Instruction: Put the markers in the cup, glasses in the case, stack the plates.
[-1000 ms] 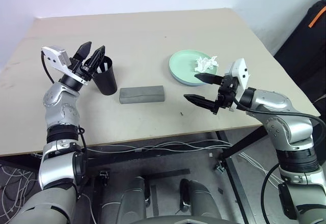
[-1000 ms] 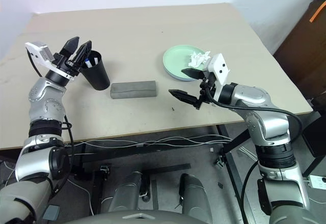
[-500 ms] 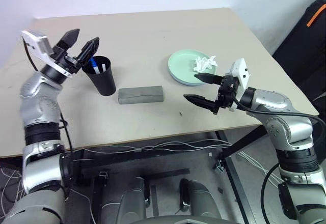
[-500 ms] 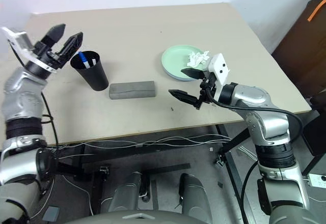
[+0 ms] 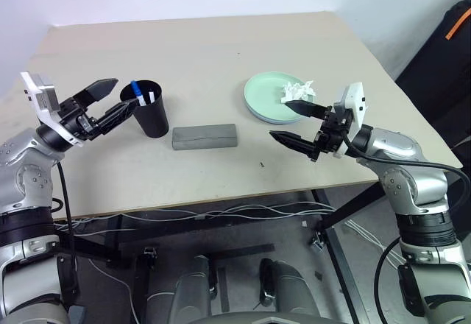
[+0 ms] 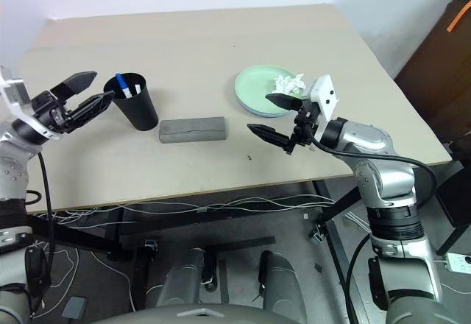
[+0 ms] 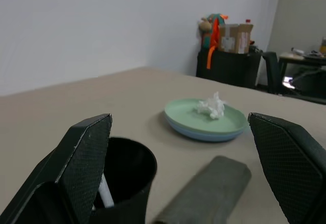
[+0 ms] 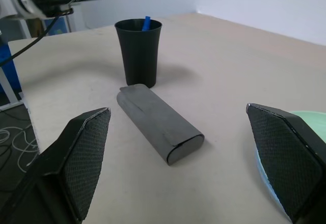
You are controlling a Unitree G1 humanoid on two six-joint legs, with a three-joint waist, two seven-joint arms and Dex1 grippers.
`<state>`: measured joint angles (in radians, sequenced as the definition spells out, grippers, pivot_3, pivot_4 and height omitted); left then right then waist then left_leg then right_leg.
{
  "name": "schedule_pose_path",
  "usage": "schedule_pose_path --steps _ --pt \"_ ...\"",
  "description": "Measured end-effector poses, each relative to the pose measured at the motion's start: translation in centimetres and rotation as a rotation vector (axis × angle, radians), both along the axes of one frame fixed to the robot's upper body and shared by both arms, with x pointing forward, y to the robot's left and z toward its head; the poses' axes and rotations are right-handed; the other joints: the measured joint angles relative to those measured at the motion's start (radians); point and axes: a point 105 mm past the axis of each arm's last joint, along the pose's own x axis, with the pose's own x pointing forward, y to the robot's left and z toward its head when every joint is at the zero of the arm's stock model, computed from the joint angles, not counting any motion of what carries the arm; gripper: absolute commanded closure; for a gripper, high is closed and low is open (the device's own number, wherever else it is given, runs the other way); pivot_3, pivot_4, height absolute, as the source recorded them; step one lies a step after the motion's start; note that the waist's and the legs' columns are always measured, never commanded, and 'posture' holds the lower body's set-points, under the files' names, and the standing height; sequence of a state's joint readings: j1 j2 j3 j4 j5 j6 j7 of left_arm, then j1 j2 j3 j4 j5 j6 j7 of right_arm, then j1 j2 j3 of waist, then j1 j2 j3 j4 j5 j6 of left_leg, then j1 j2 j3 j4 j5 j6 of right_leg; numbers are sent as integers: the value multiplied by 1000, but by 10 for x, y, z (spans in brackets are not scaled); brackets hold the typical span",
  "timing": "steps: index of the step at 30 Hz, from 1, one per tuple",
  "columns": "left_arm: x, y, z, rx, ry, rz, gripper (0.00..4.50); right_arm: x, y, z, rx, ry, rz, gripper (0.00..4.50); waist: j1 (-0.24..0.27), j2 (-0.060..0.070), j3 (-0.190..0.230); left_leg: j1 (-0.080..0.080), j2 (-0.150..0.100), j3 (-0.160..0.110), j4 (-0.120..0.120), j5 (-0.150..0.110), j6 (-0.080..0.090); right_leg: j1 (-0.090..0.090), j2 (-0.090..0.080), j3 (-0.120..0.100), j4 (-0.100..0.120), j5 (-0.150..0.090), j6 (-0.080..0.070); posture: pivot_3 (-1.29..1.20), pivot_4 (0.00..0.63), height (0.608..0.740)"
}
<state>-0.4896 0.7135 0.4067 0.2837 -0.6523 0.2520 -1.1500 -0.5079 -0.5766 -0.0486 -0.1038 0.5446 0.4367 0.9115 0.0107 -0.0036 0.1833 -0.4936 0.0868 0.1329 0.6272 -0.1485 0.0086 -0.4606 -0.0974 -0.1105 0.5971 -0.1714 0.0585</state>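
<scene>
The black cup (image 5: 151,108) stood on the tan surface (image 5: 213,51), and it is the landmark here. The left end effector (image 5: 109,103) hung just to the left of the cup, a little above the surface, with its two black fingers spread wide and nothing between them. It pointed toward the cup but did not touch it. The right end effector (image 5: 293,121) hung well to the right of the cup, past the case, close to the near edge of the plates. Its fingers were also spread wide and held nothing.

One cup could be seen. Inside it stood a marker with a blue cap (image 5: 136,90) poking above the rim. In the left wrist view a white barrel (image 7: 105,193) showed inside the cup, but I could not tell if it was a second marker. One grey case (image 5: 205,135) lay shut just to the right of the cup, flat on the surface. Two plates (image 5: 274,97) sat farther right of the cup, stacked, the mint green one on top of the light blue one. One crumpled white tissue (image 5: 297,91) lay on the top plate.

The surface was a plain tan tabletop. A white wall (image 7: 102,25) stood behind it. Far to the right of the cup, beyond the surface, there were dark furniture and some boxes (image 7: 235,35) with something orange on them.
</scene>
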Motion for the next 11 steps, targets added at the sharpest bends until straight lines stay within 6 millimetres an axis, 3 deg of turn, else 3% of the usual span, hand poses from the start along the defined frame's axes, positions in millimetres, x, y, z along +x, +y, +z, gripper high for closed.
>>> schedule_pose_path --steps 5,11 --pt "-12 -10 -16 15 19 -27 14 0 -3 -4 5 20 12 0 -1 0 0 0 0 1 0 0 0 0 0 1 0 0 0 0 150 739" --pt "-26 -15 -41 17 90 -2 14 -2 -20 -5 15 51 -21 0 1 1 0 0 1 1 0 0 0 -1 0 1 -1 0 0 0 150 739"
